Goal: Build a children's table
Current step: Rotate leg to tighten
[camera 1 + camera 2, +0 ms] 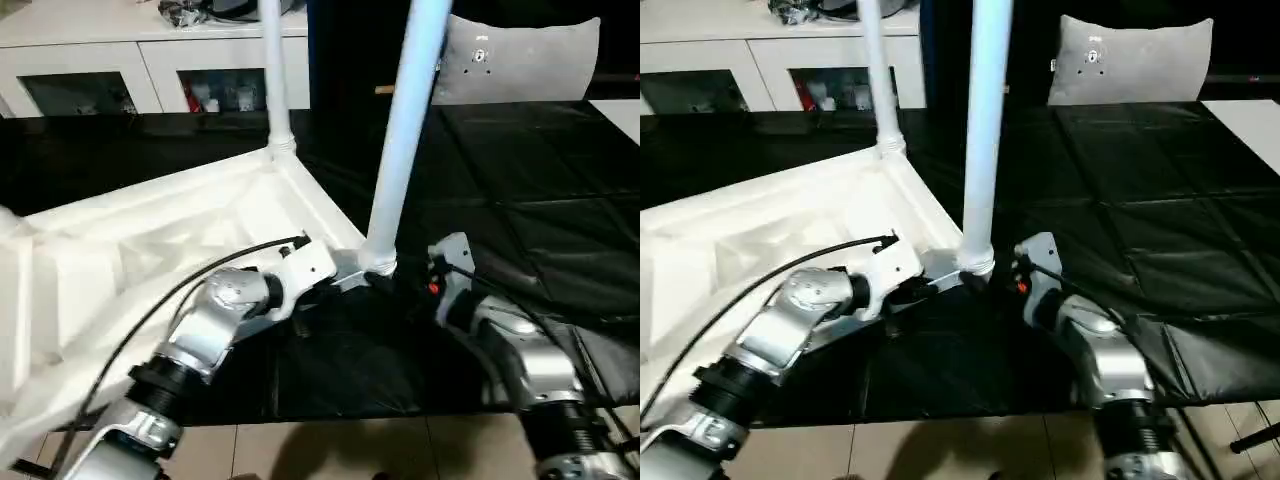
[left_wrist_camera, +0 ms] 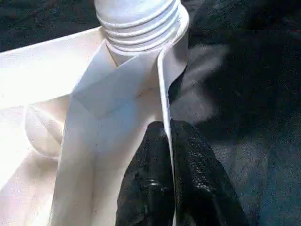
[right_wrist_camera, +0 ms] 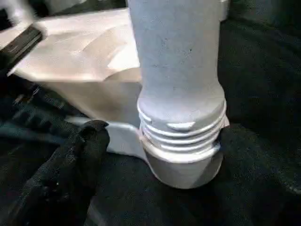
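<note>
Silver forearms reach in from the near edge toward the nearest corner of the upturned table top (image 1: 200,215), which lies ribbed side up on the black-covered work surface (image 1: 540,200). The left gripper (image 2: 169,141) has its two black fingers closed together on the thin side wall of the top, one finger inside and one outside, just short of the corner socket; judging by the grip, it is moving the top by that wall. In that socket stands the near leg (image 1: 405,130), upright, with the moulded rings of its end showing above the socket rim, so it looks seated. The right gripper (image 3: 108,155) sits beside the leg's base; one black finger (image 3: 80,160) shows next to the socket, apart from the leg, and its fingers are open. Farther back, a second leg (image 1: 272,70) rises from the far corner. Beyond stands a white cabinet (image 1: 120,60).
</note>
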Motion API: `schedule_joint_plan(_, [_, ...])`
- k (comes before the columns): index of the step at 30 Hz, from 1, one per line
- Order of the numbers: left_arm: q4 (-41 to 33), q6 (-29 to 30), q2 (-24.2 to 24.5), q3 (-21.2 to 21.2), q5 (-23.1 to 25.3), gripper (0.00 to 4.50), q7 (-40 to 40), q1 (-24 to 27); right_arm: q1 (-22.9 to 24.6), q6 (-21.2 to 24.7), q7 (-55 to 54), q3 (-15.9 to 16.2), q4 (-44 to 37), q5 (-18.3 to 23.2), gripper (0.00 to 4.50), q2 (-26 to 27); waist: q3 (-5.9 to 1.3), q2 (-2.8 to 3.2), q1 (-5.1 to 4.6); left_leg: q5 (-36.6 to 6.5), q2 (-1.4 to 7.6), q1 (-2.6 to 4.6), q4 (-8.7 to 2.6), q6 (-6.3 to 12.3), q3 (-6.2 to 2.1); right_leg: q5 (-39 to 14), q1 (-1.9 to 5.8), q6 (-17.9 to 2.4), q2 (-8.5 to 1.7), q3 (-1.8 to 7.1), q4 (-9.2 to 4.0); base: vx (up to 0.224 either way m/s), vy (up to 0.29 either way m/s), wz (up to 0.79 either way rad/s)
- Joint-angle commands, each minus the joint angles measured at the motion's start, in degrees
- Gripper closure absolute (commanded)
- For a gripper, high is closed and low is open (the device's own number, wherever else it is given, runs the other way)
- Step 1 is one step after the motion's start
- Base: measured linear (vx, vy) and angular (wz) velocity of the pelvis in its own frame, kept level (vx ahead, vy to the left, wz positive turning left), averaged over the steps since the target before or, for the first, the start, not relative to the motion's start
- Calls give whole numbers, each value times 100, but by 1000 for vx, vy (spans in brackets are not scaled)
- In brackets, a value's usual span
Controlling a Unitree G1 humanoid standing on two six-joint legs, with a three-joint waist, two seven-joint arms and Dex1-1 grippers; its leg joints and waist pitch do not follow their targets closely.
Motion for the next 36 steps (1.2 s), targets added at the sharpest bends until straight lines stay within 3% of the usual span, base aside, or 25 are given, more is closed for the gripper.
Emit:
schedule_joint_plan(1, [65, -228, 179, -174, 53, 450, -305, -53, -51, -117, 261, -37, -134, 130, 5, -151, -374, -10, 49, -687, 103, -46, -301, 621, 39, -799, 407, -1179, -335, 301, -325, 0, 0, 0])
schedule_joint_plan(6, [150, -870, 531, -289, -148, 450, -1071, -20, -92, -129, 1232, 18, -412, 308, 5, -733, -365, -15, 99, -815, 105, -33, -308, 542, 45, -1096, 405, -1083, -332, 300, -346, 0, 0, 0])
schedule_joint_plan(7, [171, -981, 604, -309, -197, 450, -1261, -20, -108, -210, 1470, 60, -429, 312, 5, -859, -381, -37, 143, -775, 108, -39, -299, 567, 41, -1100, 421, -1057, -341, 300, -336, 0, 0, 0])
schedule_joint_plan(10, [201, -1041, 659, -323, -197, 450, -1361, -36, -137, -412, 1571, 92, -395, 249, 5, -930, -379, -28, 202, -682, 128, -25, -290, 588, 58, -942, 384, -1116, -334, 313, -308, 0, 0, 0])
schedule_joint_plan(12, [281, -1405, 827, -426, -231, 450, -1730, -103, -254, -443, 1964, 227, -310, 301, 5, -1068, -381, -74, 228, -688, 120, -33, -291, 603, 57, -1008, 397, -1112, -333, 302, -307, 0, 0, 0])
schedule_joint_plan(13, [310, -1676, 948, -525, -278, 450, -2042, -157, -355, -380, 2323, 360, -262, 378, 5, -1144, -380, -61, 247, -701, 118, -33, -284, 612, 57, -1074, 391, -1104, -333, 304, -304, 0, 0, 0])
schedule_joint_plan(20, [330, -1879, 945, -558, -353, 450, -2269, -216, -502, -366, 2672, 534, -90, 381, 68, -1106, -363, -55, 349, -915, 154, -6, -295, 448, 58, -1365, 348, -1079, -351, 323, -301, 0, 0, 0])
schedule_joint_plan(21, [352, -1932, 939, -571, -368, 450, -2312, -232, -533, -397, 2726, 574, -35, 364, 77, -1110, -363, -87, 353, -925, 151, -8, -295, 442, 60, -1392, 353, -1058, -353, 324, -306, 0, 0, 0])
schedule_joint_plan(25, [334, -2040, 944, -635, -407, 450, -2445, -234, -606, -404, 2921, 692, 65, 361, 122, -1124, -353, -97, 384, -939, 139, -20, -294, 406, 60, -1745, 352, -916, -370, 324, -328, 0, 0, 0])
schedule_joint_plan(36, [407, -2144, 915, -657, -376, 450, -2486, -226, -663, -340, 3162, 830, 169, 364, 217, -1088, -372, -118, 431, -724, 138, -36, -275, 439, 61, -1543, 353, -918, -360, 323, -290, 0, 0, 0])
